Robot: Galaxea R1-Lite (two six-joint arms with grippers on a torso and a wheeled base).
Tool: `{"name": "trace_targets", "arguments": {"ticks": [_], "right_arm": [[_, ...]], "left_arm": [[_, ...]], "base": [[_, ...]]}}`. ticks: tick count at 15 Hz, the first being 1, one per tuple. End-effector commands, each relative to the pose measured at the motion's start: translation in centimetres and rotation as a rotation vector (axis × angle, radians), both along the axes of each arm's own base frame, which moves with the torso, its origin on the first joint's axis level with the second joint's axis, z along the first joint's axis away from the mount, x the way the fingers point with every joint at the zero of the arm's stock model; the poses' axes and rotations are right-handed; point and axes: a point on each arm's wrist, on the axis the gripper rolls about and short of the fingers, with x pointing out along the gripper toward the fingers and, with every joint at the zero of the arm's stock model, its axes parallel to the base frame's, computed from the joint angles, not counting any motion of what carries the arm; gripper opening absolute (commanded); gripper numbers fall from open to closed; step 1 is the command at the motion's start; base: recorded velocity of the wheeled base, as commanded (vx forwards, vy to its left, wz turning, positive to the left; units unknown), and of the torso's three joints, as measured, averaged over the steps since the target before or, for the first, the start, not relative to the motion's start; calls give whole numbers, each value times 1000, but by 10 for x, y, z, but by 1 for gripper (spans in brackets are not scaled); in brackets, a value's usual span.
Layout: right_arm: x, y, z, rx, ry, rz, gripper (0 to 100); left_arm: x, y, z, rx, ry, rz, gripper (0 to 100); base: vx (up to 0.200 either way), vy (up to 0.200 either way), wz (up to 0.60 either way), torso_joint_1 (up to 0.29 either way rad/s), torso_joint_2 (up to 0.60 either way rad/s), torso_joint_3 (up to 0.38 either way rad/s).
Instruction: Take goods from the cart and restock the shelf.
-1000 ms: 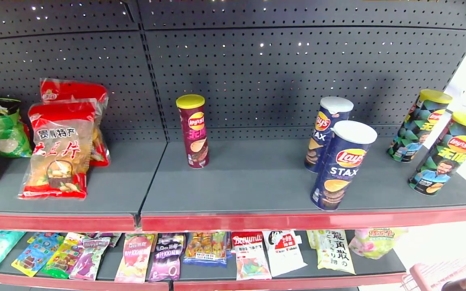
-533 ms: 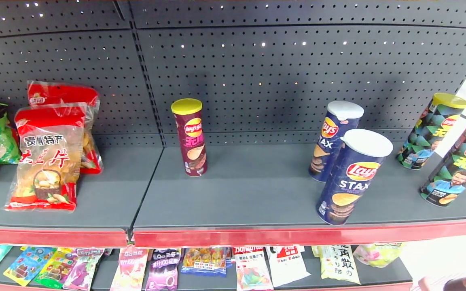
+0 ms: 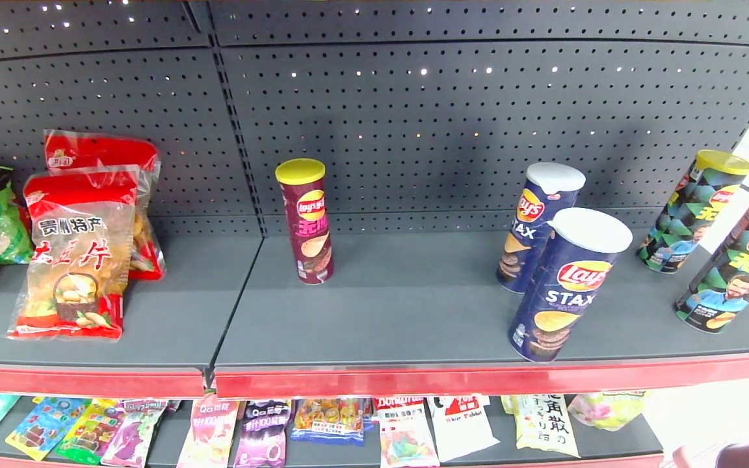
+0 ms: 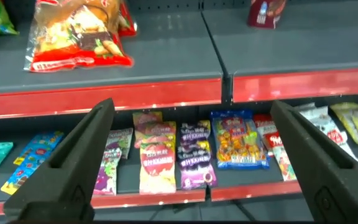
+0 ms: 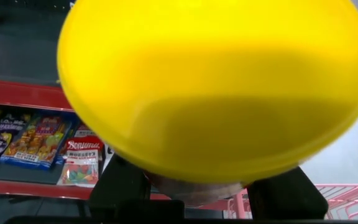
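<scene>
We are noting the right gripper (image 5: 204,190) gripping a yellow-lidded can (image 5: 216,87) between its fingers (image 5: 124,186). It is holding the can in the air near the red front edge of the shelf (image 5: 17,56). The left gripper (image 4: 191,106) is hanging with its fingers (image 4: 67,168) spread wide and holding nothing, and it is facing the snack bags (image 4: 188,155) on the lower level. On the upper level a purple can (image 3: 306,221) is standing upright, well apart from two blue cans (image 3: 563,286).

A yellow-lidded can (image 5: 216,87) is held in the right gripper (image 5: 207,202), its round lid facing the wrist camera. The grey shelf (image 3: 413,312), red along its front lip, spans mid-frame in the head view; a maroon can (image 3: 309,221) stands upright centre-left on it; a pink cart (image 3: 680,455) corner shows lower right
</scene>
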Motion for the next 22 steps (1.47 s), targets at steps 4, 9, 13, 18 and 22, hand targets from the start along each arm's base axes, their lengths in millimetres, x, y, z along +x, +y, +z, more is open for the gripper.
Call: {"name": "trace_targets", "arguments": {"ticks": [4, 9, 13, 18, 22], "right_arm": [[0, 0, -2, 0, -1, 6, 0], [0, 0, -1, 1, 2, 5, 0], [1, 0, 0, 2, 6, 5, 0], [1, 0, -1, 4, 5, 3, 0], [1, 0, 0, 4, 5, 0, 0]], "left_arm": [[79, -6, 121, -90, 180, -240, 100], [203, -16, 123, -29, 173, -387, 100], [260, -33, 102, 8, 110, -583, 100], [308, -45, 112, 11, 63, -622, 100], [331, -64, 103, 16, 77, -661, 100]], "base": [[0, 0, 0, 0, 0, 0], [0, 0, 0, 0, 0, 0], [0, 0, 0, 0, 0, 0], [0, 0, 0, 0, 0, 0], [0, 0, 0, 0, 0, 0]]}}
